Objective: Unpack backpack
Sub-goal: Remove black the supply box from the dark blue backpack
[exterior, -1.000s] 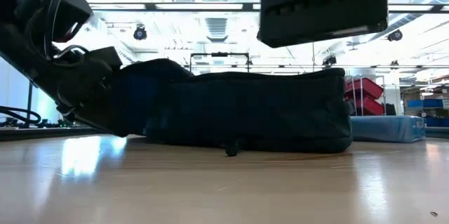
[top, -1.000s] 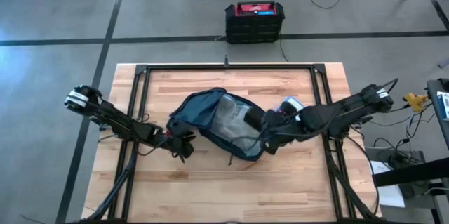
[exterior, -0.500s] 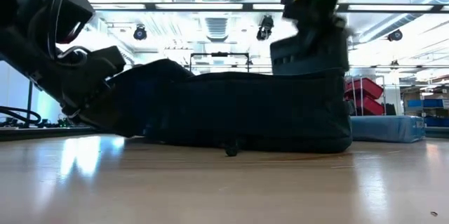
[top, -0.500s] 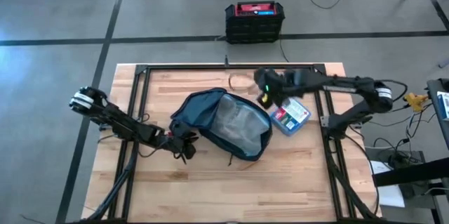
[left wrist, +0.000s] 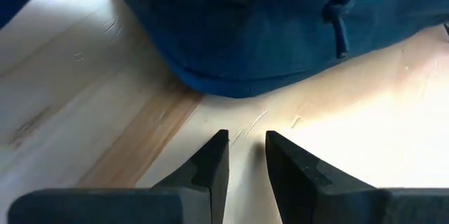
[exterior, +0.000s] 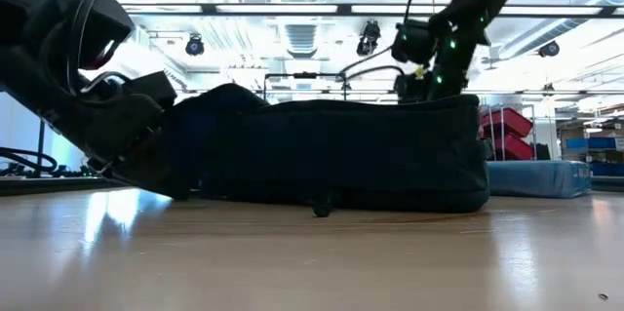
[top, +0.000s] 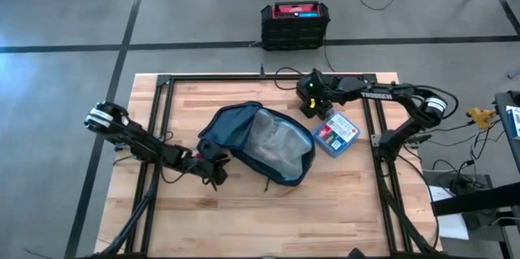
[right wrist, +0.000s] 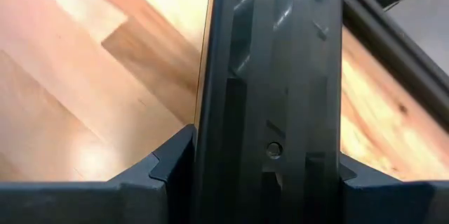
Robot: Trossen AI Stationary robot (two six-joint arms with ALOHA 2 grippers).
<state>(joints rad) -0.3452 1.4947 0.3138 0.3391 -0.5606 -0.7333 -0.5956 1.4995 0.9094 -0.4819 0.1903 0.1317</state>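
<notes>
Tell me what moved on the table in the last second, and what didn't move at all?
The right gripper moved away from above the backpack and swung to the table's far edge, shut on a flat black object. The small blue box is now uncovered beside the backpack. The backpack stayed put, and the left gripper stayed at its near corner with fingers slightly apart, holding nothing.

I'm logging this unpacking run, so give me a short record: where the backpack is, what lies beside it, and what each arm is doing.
backpack: lying mid-table, open, grey lining showing
blue box: on the table beside the backpack, on the right arm's side
right gripper: near the table's far edge, jaws shut on a dark ribbed object
left gripper: low over the table at the backpack's near left edge, jaws slightly apart, empty
black crate: on the floor beyond the table
</notes>
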